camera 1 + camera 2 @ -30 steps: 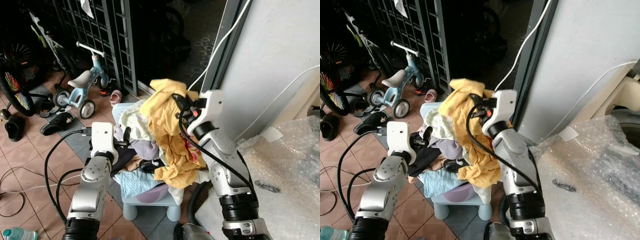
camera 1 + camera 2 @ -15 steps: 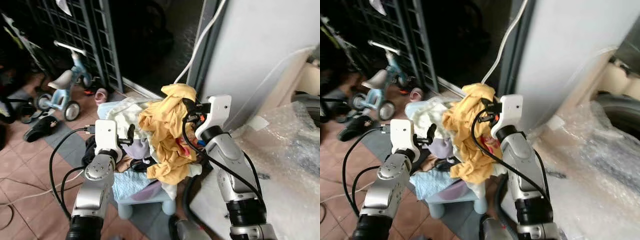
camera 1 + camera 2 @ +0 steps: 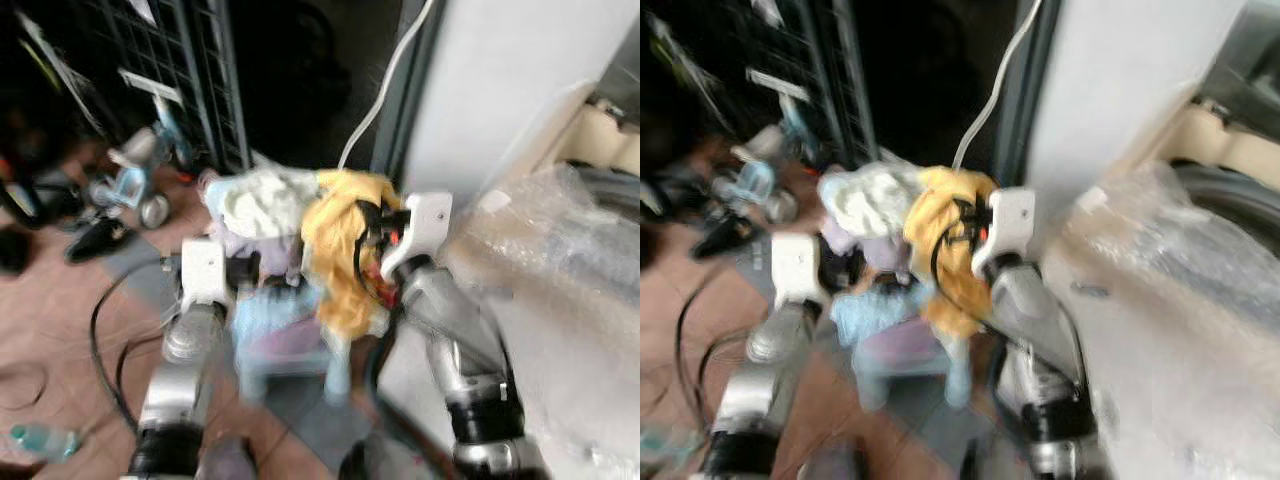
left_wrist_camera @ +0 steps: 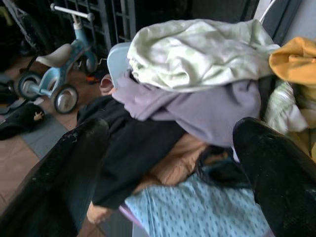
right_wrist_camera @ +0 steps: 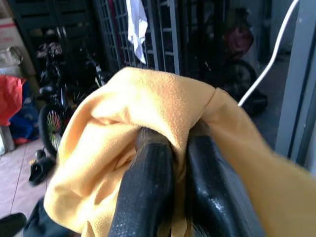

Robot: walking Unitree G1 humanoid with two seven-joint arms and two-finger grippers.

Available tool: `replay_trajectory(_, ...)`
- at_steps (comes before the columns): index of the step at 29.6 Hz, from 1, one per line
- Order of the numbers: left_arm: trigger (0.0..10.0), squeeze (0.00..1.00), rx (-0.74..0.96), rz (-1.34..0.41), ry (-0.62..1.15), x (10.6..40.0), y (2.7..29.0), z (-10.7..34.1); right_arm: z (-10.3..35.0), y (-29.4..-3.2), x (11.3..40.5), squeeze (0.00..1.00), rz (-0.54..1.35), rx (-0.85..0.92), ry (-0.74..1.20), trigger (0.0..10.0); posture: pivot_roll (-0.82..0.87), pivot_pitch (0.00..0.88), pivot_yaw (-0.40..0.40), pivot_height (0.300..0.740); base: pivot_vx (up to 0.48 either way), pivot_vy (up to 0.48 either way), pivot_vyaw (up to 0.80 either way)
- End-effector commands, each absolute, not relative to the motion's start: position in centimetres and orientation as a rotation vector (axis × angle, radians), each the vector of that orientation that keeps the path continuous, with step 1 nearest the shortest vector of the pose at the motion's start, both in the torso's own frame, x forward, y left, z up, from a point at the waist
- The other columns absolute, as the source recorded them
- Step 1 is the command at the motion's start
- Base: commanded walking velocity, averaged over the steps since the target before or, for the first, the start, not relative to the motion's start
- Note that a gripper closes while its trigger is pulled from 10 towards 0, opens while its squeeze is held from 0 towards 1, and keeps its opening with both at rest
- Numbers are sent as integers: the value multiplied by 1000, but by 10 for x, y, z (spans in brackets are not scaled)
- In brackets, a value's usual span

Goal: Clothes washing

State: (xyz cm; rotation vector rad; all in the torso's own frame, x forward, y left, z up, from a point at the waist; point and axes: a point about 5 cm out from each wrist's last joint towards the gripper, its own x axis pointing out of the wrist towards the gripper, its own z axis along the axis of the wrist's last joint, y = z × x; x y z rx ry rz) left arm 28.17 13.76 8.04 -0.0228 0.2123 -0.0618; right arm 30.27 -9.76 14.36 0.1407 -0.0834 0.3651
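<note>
Basin (image 4: 117, 59): heaped clothes (image 4: 197, 54) | right claw (image 5: 170, 168): pinching yellow garment (image 5: 148, 103)

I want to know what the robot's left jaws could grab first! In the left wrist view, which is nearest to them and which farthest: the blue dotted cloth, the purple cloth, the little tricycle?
1. Blue dotted cloth: right between the open jaws.
2. Purple cloth: higher in the pile, beyond it.
3. Tricycle: on the floor behind the pile, off to one side.
</note>
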Motion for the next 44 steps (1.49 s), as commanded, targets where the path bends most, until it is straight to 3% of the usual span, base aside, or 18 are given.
replay_trajectory(1,10000,0,-17,-71,194,285,138,86,150,-96,304,0,366,144,-115,10000,-44,0,-3,740,0,0,0)
replay_trajectory(7,10000,0,-29,-87,178,286,137,88,150,-100,305,0,335,114,-118,10000,-50,0,-1,740,0,0,-485)
replay_trajectory(20,10000,0,-31,-138,157,286,134,90,148,-141,314,0,38,-80,-145,10000,-56,0,14,740,0,0,-797)
replay_trajectory(36,10000,0,-39,-156,147,285,135,92,148,-137,317,0,61,-70,-170,10000,-52,0,22,740,121,0,-788)
replay_trajectory(44,10000,0,-30,-144,147,283,139,92,161,-136,323,0,101,-116,-230,10000,-55,0,24,740,375,0,-100)
